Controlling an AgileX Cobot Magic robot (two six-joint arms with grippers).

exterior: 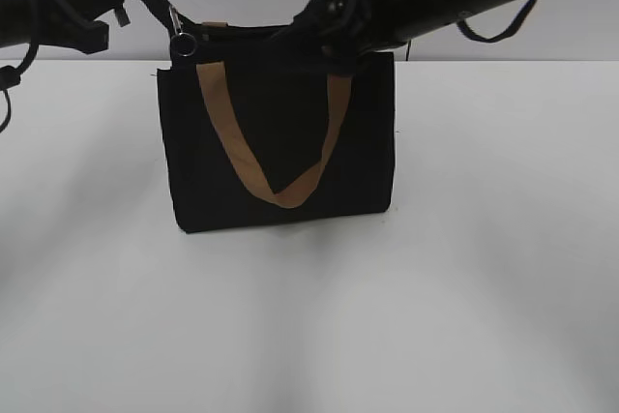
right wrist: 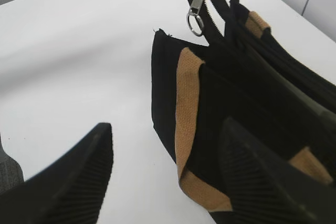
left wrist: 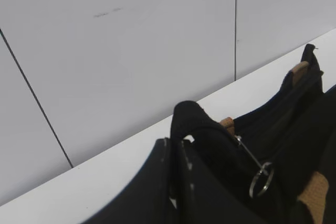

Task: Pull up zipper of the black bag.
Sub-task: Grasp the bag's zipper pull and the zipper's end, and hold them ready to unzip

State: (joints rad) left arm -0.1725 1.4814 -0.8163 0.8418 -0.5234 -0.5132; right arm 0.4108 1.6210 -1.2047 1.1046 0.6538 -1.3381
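Note:
The black bag (exterior: 280, 142) stands upright on the white table, its tan strap (exterior: 280, 191) hanging down the front. The zipper's silver pull and ring (exterior: 182, 42) sit at the bag's top left corner, also seen in the left wrist view (left wrist: 261, 178) and the right wrist view (right wrist: 196, 13). My left gripper (left wrist: 176, 145) is shut on the black fabric tail of the zipper's end (left wrist: 190, 116), holding it up and left of the bag (exterior: 114, 7). My right gripper (right wrist: 167, 129) is open and empty, over the bag's top right part (exterior: 334, 45), astride its front face.
The white table (exterior: 484, 287) runs all round the bag. A grey panelled wall (left wrist: 131, 51) stands close behind it. The black right arm hangs over the bag's top edge.

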